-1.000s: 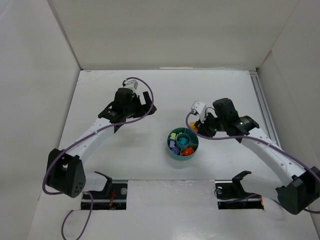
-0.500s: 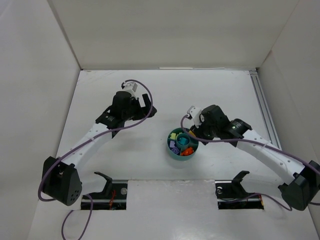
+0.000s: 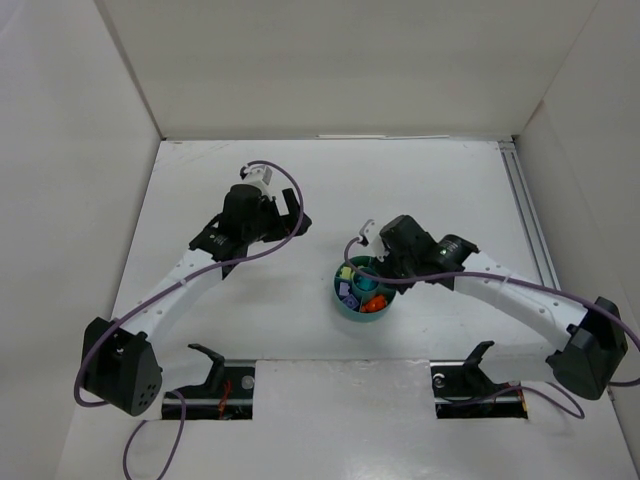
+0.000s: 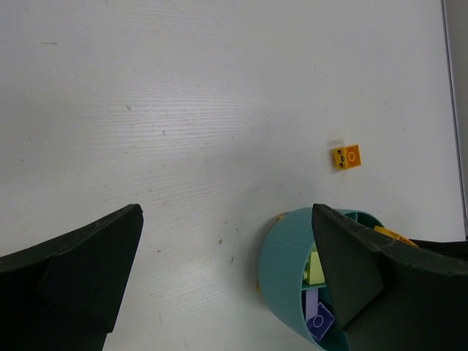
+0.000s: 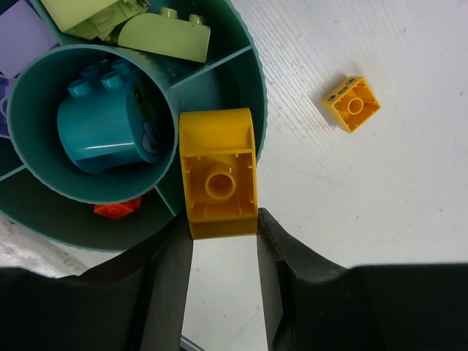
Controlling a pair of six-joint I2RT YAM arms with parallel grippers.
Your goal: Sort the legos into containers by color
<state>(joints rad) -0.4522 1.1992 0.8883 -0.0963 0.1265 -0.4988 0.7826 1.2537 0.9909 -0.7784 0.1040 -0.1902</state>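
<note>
The teal dish sits mid-table. My right gripper is shut on a yellow brick and holds it over the dish's rim, above a wedge section. The centre well holds a teal round brick. Other wedges hold lime green bricks, an orange brick and purple pieces. A small yellow brick lies on the table beside the dish. My left gripper is open and empty, above bare table left of the dish.
The loose yellow brick also shows in the left wrist view, beyond the dish. White walls enclose the table on three sides. A metal rail runs along the right edge.
My right gripper has come down a little with the yellow brick, at the dish's rim. The left arm has barely moved.
</note>
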